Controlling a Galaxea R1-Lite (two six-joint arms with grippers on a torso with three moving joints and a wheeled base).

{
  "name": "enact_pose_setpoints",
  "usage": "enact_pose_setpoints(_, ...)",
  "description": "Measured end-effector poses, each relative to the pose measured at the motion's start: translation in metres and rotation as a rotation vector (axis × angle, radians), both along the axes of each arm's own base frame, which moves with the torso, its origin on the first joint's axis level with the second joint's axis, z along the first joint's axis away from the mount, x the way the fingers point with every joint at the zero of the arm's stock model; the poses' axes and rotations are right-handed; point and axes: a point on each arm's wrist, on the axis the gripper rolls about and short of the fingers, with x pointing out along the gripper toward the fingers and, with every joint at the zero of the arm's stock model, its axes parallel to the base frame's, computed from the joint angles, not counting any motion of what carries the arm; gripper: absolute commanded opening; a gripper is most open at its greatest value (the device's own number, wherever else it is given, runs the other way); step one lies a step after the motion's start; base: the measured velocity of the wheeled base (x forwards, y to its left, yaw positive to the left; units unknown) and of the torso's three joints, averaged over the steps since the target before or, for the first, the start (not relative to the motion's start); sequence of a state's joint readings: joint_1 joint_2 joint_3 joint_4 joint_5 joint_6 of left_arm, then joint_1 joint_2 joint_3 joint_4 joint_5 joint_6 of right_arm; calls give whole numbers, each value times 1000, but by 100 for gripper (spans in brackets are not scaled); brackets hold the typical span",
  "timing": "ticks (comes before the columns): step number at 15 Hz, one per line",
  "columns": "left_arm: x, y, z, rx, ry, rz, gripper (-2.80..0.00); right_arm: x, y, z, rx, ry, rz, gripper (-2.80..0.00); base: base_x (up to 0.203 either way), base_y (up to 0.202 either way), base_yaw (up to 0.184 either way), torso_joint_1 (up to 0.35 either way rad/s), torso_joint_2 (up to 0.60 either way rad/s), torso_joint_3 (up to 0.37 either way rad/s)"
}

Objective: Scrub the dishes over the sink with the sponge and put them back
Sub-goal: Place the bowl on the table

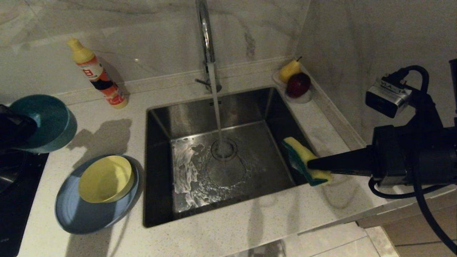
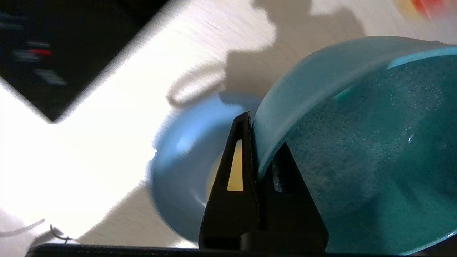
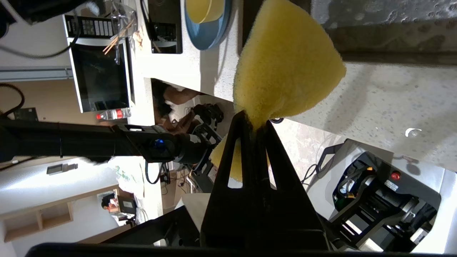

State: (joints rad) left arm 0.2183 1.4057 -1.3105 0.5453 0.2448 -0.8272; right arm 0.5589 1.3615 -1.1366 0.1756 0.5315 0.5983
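1. The right claw [image 1: 312, 164] is clenched on the sponge [image 1: 305, 159], pinching it so hard that the yellow foam bulges out past the fingertips [image 3: 246, 121].
2. The sponge hangs at the sink's [image 1: 160, 171] right rim, green layer facing the basin, partly over the edge and partly over the counter [image 1: 221, 235].
3. The left claw [image 2: 255, 142] is clamped on the rim of the teal bowl [image 1: 43, 119], one finger outside the wall and one inside.
4. That bowl is held tilted above the counter, well to the left of the sink, its inside beaded with droplets.
5. Nearer the sink, on its left, the blue plate [image 1: 71, 210] lies flat on the counter with the yellow bowl [image 1: 105, 178] sitting in it, leaning a little.
6. Water runs from the faucet [image 1: 207, 35] straight onto the drain [image 1: 224, 149] in the middle of the sink; suds streak the basin floor to the left of it.
7. Behind the sink to the left a soap bottle [image 1: 96, 73] stands on the counter.
8. At the sink's back right corner a clear dish [image 1: 303, 98] holds a pear [image 1: 288, 69] and a red fruit [image 1: 298, 85].
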Motion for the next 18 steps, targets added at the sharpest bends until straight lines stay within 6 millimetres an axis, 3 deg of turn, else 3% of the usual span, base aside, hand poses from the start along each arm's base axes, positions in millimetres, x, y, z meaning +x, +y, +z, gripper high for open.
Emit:
enact_pose_setpoints(4, -19, 41, -11, -41, 14, 187, -280, 2, -2, -1, -4, 4, -12, -280, 0, 0, 0, 0, 0, 0)
enact_pose_setpoints(7, -19, 72, -25, -72, 36, 290, -280, 3, -2, -4, -7, 9, -13, -280, 0, 0, 0, 0, 0, 0)
enact_pose_setpoints(11, 0, 106, -46, -105, 61, 349, -280, 5, 0, -7, -13, 16, -9, -280, 0, 0, 0, 0, 0, 0)
enact_pose_setpoints(18, 56, 163, -90, -113, 64, 373, -280, 5, 0, -12, -17, 34, 7, -280, 0, 0, 0, 0, 0, 0)
